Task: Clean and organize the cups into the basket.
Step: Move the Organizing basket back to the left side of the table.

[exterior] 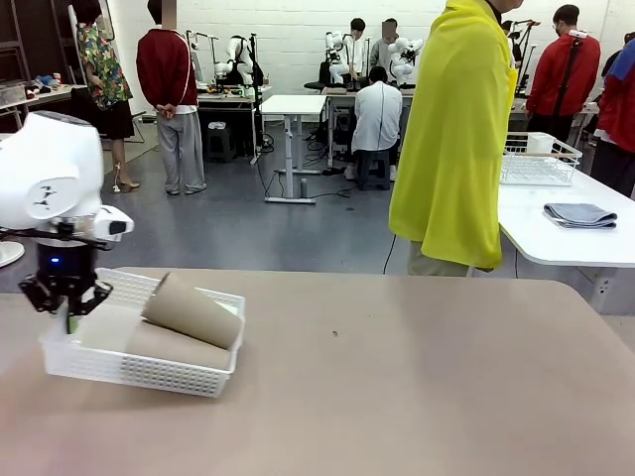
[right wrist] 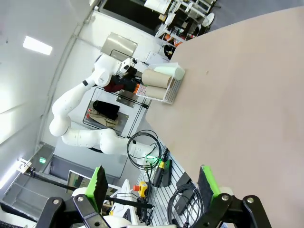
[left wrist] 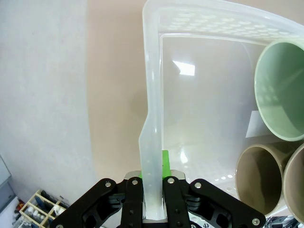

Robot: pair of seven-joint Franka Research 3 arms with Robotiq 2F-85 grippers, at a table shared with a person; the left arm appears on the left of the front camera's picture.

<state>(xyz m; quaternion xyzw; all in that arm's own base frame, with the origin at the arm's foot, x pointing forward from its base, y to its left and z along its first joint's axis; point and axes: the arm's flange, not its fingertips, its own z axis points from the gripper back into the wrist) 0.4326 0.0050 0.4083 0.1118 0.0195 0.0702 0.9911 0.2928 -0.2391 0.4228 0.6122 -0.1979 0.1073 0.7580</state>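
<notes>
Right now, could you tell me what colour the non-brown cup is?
Pale mint green cup; the left wrist view shows it best.

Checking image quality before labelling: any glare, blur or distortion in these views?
Left wrist view: a ceiling-light glare patch on the basket floor, near rim soft. Right wrist view: wide-angle bend, table tilted. Front view: evenly lit, sharp.

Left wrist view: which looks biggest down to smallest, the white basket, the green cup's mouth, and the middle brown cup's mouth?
1. The basket, largest by far.
2. The green cup.
3. The brown cup.
The green mouth is cut off by the picture's edge and may sit nearer the camera, so the cups' order is unsure.
</notes>
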